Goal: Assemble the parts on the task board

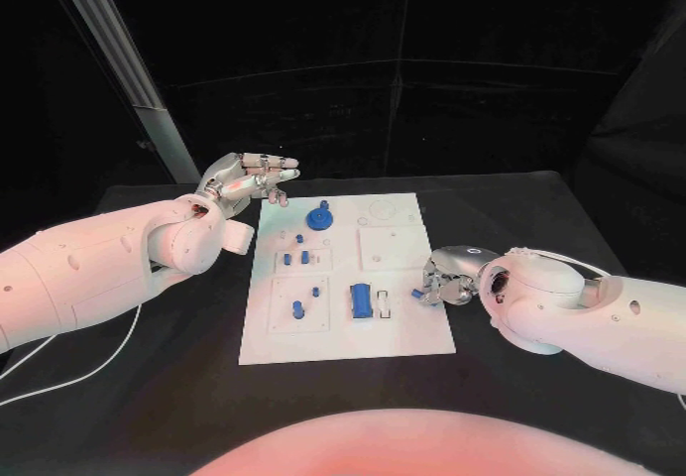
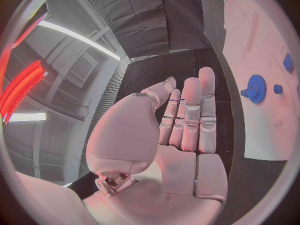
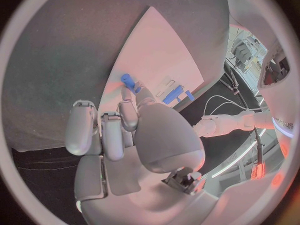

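Observation:
The white task board (image 1: 407, 337) lies in the middle of the black table. On it stand a blue gear (image 1: 320, 216), a few small blue pegs (image 1: 294, 258), and a blue block (image 1: 361, 299) in a recess beside a slim empty slot (image 1: 385, 302). My right hand (image 1: 452, 276) is at the board's right edge, pinching a small blue part (image 1: 420, 294) between thumb and finger; the right wrist view shows that blue part (image 3: 128, 80) at the fingertips over the board (image 3: 156, 45). My left hand (image 1: 252, 178) hovers over the board's far left corner with straight fingers (image 2: 187, 115), holding nothing, the gear (image 2: 254, 89) just beyond them.
A grey pole (image 1: 143, 89) rises behind the table's back left corner. A thin white cable (image 1: 86, 357) trails over the table's left side under my left arm. Bare black table (image 1: 529, 213) lies to the right of the board.

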You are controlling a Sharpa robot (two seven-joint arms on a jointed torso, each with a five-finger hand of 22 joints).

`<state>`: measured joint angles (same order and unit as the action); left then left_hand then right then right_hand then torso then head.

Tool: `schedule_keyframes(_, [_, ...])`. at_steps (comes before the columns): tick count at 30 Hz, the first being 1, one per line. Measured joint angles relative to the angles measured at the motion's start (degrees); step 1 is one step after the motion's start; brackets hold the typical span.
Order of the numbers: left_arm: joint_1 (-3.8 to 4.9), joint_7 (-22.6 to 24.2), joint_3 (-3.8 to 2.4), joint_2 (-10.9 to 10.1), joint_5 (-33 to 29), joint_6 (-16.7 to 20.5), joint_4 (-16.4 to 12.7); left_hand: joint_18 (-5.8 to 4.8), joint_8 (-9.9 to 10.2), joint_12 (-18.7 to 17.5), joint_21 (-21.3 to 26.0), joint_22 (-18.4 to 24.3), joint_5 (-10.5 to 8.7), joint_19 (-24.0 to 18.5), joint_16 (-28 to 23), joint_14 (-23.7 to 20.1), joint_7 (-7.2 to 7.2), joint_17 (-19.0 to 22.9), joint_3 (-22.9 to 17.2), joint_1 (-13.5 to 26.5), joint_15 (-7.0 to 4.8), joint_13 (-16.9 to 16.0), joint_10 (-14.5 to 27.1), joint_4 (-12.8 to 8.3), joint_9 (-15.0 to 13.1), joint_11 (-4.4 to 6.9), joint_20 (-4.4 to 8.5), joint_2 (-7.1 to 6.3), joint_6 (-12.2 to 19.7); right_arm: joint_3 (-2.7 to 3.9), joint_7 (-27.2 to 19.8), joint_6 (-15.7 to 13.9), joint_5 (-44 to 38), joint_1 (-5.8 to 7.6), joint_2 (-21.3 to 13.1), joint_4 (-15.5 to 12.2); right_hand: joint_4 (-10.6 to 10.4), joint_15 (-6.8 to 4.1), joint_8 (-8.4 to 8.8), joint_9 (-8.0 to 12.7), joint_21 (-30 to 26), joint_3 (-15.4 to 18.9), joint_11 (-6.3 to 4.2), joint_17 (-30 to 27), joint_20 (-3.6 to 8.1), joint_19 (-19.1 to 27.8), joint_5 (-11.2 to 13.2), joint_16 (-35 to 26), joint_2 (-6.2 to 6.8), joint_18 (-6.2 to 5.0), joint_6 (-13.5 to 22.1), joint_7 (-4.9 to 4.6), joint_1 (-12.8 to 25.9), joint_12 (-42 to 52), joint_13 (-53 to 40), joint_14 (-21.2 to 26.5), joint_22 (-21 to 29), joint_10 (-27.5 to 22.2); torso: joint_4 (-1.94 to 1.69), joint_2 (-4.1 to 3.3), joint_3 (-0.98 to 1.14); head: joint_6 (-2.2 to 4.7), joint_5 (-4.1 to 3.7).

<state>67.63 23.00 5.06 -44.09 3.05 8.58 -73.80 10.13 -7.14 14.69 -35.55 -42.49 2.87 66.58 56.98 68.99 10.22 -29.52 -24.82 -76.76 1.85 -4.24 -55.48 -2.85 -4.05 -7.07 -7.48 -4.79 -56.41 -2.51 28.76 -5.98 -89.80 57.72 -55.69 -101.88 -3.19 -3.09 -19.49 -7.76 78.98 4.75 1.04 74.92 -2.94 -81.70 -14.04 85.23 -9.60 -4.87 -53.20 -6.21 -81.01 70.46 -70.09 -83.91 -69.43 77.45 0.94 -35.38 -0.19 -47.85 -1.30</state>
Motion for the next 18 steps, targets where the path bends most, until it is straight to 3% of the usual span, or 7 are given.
schedule_keyframes(5, [0.0,0.0,0.0,0.1,0.0,0.0,0.0,0.0,0.0,0.0,0.0,0.0,0.0,0.0,0.0,0.0,0.0,0.1,0.0,0.0,0.0,0.1,0.0,0.0,0.0,0.0,0.0,0.0,0.0,-0.17,0.0,-1.8,3.6,-0.17,-0.4,-0.6,-1.8,0.12,1.25,0.2,0.0,-1.4,0.22,0.0,0.0,0.0,0.3,0.0,1.38,0.0,-0.3,-0.25,3.5,0.0,0.1,-0.1,0.0,0.2,-0.02,0.02,0.02,0.13,0.0])
schedule_keyframes(10, [0.0,-0.1,0.0,0.1,0.0,-0.1,0.0,0.0,0.0,0.0,0.0,0.0,0.0,0.0,0.0,0.0,0.0,0.1,0.0,0.0,0.0,0.1,0.0,0.0,0.0,0.0,0.0,0.0,0.0,-0.46,-0.3,-3.6,7.0,-0.52,-0.8,-1.8,-2.3,0.12,1.92,0.3,0.0,-3.4,0.33,0.0,-0.21,-0.2,0.2,0.0,2.97,0.0,-1.4,-0.11,5.1,0.3,-0.5,-0.1,-0.2,0.4,-0.03,-0.01,0.02,0.23,0.0])
schedule_keyframes(15, [0.0,-0.1,0.0,0.1,0.0,-0.1,0.0,0.0,0.0,0.0,0.0,0.0,0.0,0.0,0.0,0.0,0.0,0.0,0.0,0.0,0.0,0.1,0.0,0.0,0.0,0.0,0.0,0.0,0.0,-0.54,-0.6,-5.0,9.1,-0.63,-1.0,-2.5,-2.8,0.12,2.7,0.3,0.0,-4.6,0.41,0.0,-0.22,-0.2,-2.5,0.0,4.41,0.0,-2.1,-0.08,6.5,0.6,-0.8,-0.1,-0.4,0.4,-0.03,-0.03,0.02,0.24,0.05])
schedule_keyframes(18, [0.0,-0.1,0.0,0.1,0.0,-0.1,0.0,0.0,0.0,0.0,0.0,0.0,0.0,0.0,0.0,0.0,0.0,0.0,0.0,0.0,0.0,0.1,0.0,0.0,0.0,0.0,0.0,0.0,0.0,-0.53,-0.9,-6.0,10.4,-0.63,-0.8,-2.7,-2.8,0.12,2.7,0.3,0.0,-4.6,0.41,0.0,-0.22,-0.2,-2.6,0.0,4.66,0.0,-2.1,-0.09,6.8,0.6,-0.8,-0.1,-0.4,0.4,-0.03,-0.04,0.01,0.21,0.08])
